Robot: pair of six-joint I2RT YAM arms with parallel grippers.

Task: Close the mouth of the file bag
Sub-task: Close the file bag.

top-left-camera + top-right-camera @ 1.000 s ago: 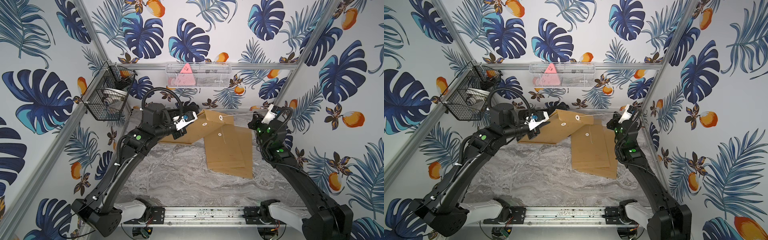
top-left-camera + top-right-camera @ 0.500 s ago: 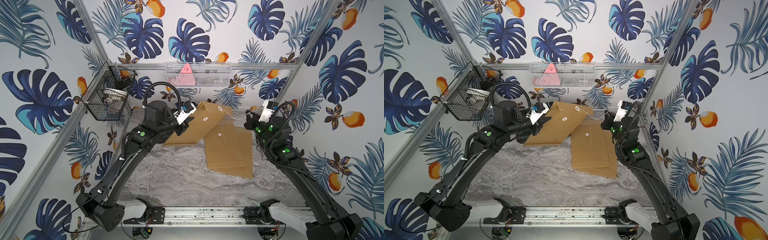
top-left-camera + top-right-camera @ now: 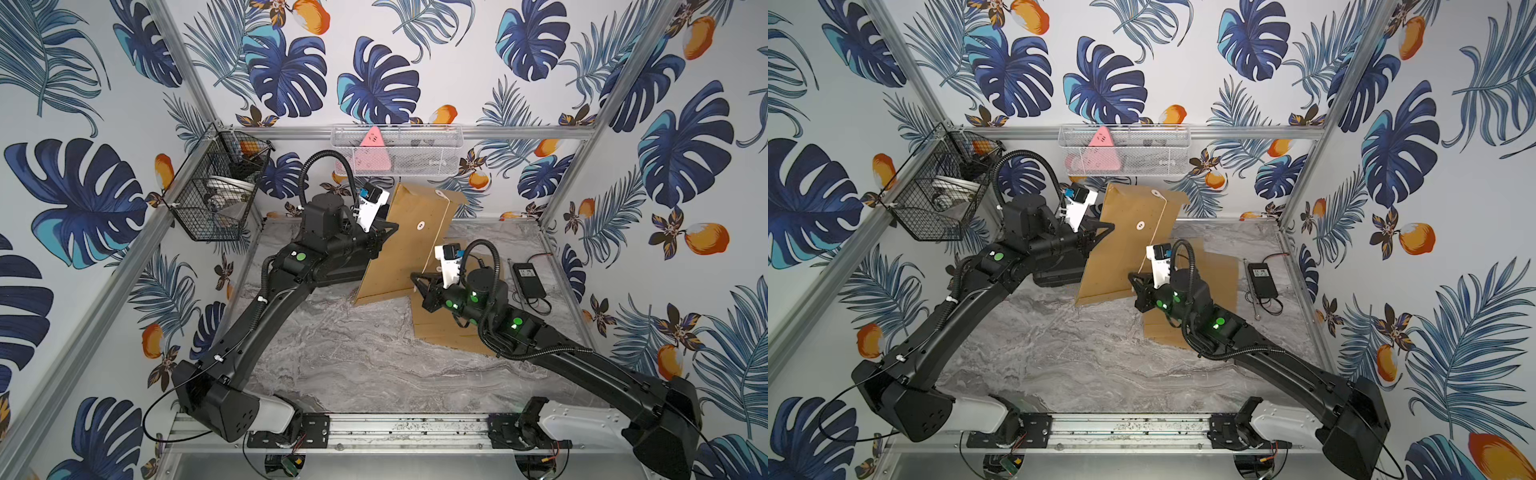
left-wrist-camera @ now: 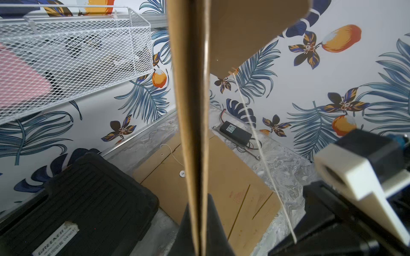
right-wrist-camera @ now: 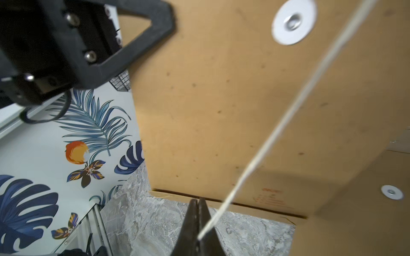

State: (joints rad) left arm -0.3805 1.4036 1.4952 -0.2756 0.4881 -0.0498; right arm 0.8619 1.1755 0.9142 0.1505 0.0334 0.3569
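Left gripper [image 4: 199, 208] nips light, stiff-looking file bag [image 3: 411, 257] by its edge | right gripper [image 5: 198, 206] pinches thin, likely slippery string [image 5: 275, 133]

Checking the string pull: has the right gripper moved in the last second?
Yes. The right gripper, shut on the string, has come forward from the back right corner post to the left edge of the flat file bag.

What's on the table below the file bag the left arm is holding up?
A second brown file bag lies flat on the marble table, white button showing; a black case sits beside it. The lifted file bag and the right arm hide parts of it.
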